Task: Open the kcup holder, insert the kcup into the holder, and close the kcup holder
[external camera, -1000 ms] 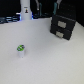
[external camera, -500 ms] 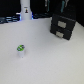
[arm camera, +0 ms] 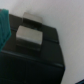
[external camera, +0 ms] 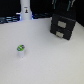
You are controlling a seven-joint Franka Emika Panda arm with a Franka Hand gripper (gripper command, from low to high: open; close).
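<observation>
The kcup (external camera: 20,49), a tiny white pod with a green top, stands upright on the white table towards the exterior view's left. The kcup holder (external camera: 63,27), a black box with two pale handle slots on its front, sits at the back towards the exterior view's right and looks closed. Just above and behind it hangs a dark blurred shape, my gripper (external camera: 62,7); its fingers are too blurred to read. Close up in the wrist view is the holder's black body (arm camera: 45,50) with a pale slot (arm camera: 29,36). A teal finger shows there.
A white upright post with a dark band (external camera: 25,9) stands at the back towards the exterior view's left. The teal finger (arm camera: 4,27) shows at the edge of the wrist view. White tabletop (external camera: 47,60) lies between the kcup and the holder.
</observation>
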